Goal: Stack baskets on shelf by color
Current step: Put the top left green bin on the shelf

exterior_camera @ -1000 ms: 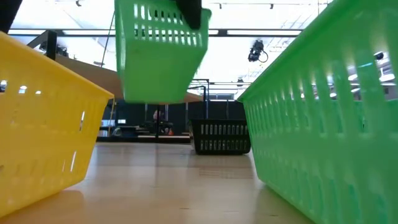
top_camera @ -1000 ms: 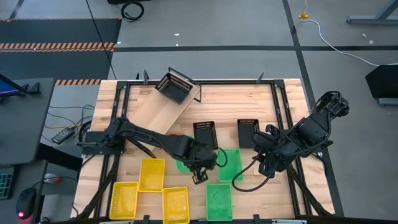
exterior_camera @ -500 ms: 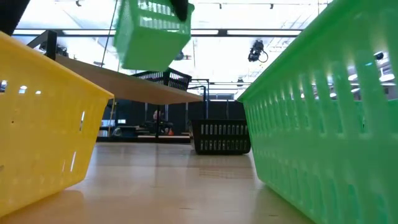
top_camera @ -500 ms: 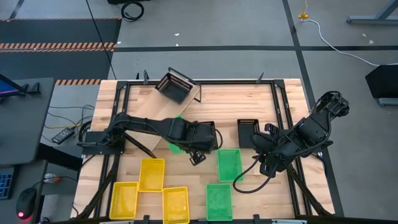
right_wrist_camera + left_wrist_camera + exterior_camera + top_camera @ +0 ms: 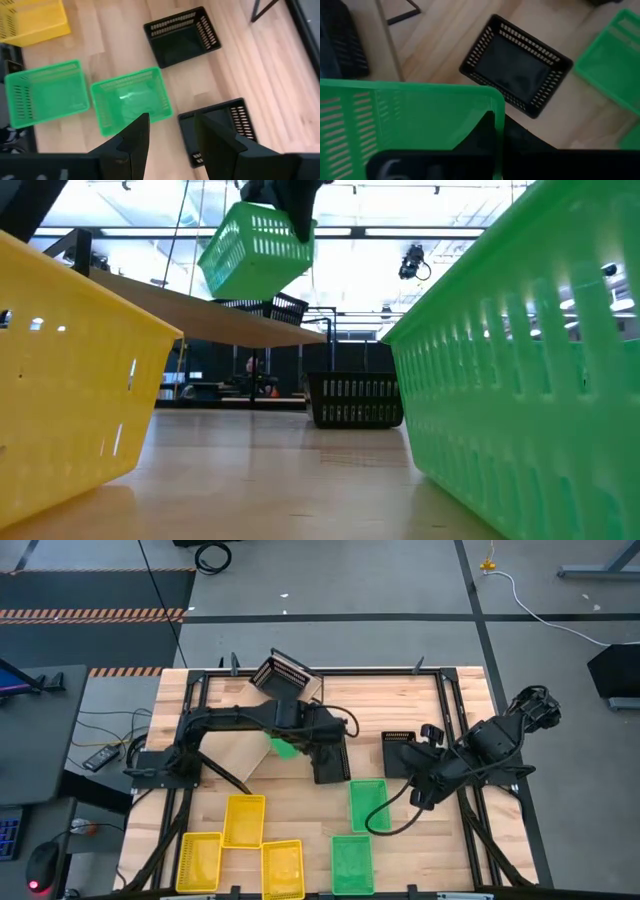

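Observation:
My left gripper [image 5: 298, 738] is shut on a green basket [image 5: 282, 746], held in the air beside the tilted light-wood shelf [image 5: 262, 712]; the low view shows this basket [image 5: 258, 245] high above the table. One black basket [image 5: 281, 677] sits on the shelf's far end. Two black baskets [image 5: 333, 766] [image 5: 398, 748] stand on the table. My right gripper [image 5: 417, 772] is open, hovering over the black basket nearer it [image 5: 216, 126] without touching it. Two green baskets [image 5: 368, 805] [image 5: 352, 863] and three yellow ones [image 5: 245, 820] lie near the near edge. My left gripper holds the green basket by its rim near a corner [image 5: 496, 107], coming from above. One dark finger [image 5: 482, 134] shows against the wall; the other is hidden by the basket. The basket is lifted clear and hangs tilted below the fingers [image 5: 290, 205].
The shelf leans at an angle, its far end near the table's far-left frame post [image 5: 234, 664]. Black frame rails [image 5: 455, 710] run along the table's sides. Bare wood lies between the shelf and the right black basket. The near yellow [image 5: 70, 370] and green [image 5: 520, 380] baskets flank the low camera.
My left gripper has carried the green basket up and toward the table's far-left, from near the green baskets to beside the shelf; the basket has tipped more as it went. My right gripper has shifted a little toward the far edge, over the black basket.

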